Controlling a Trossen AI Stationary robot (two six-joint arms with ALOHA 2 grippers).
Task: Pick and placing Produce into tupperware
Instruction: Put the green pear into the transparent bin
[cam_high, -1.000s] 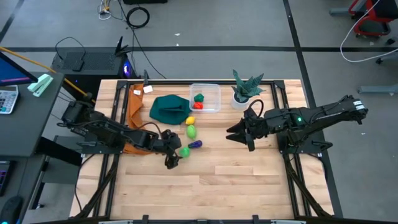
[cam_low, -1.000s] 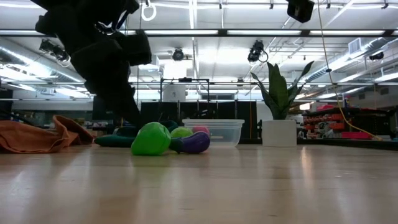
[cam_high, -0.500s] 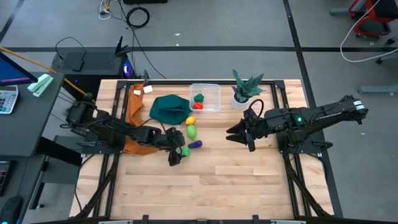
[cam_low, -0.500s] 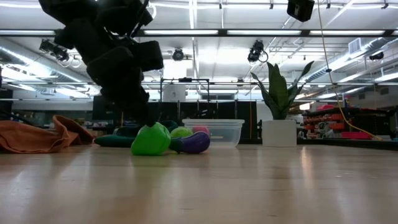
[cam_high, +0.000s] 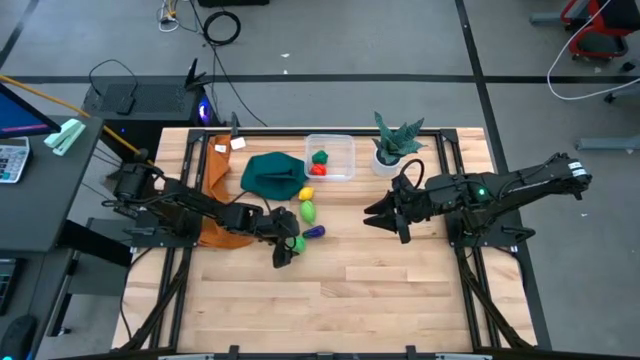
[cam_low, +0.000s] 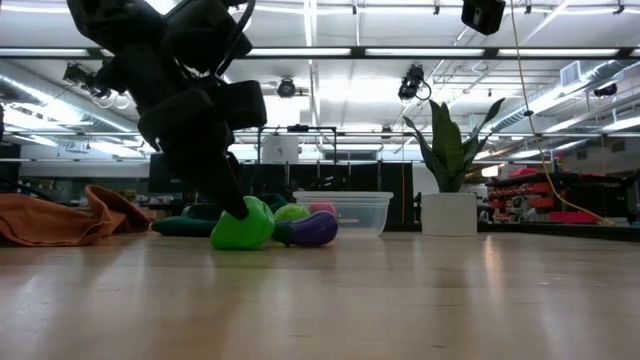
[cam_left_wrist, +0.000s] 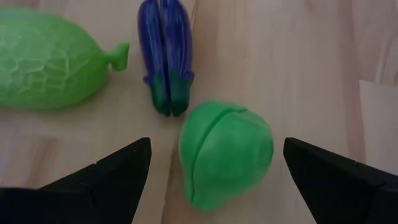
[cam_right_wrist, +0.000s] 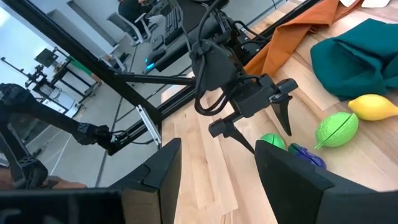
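Now left pincer (cam_left_wrist: 211, 180) spread wide around bright green produce (cam_left_wrist: 225, 153), its stem end toward the wrist camera

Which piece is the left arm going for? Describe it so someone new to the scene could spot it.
Start at the dark green cloth near the table's back edge and follow the line of toy produce toward the table's middle. Last in that line, beside the purple eggplant, is the bright green rounded piece, between the open fingers of the left hand. It is plumper and smoother than the light green netted fruit.
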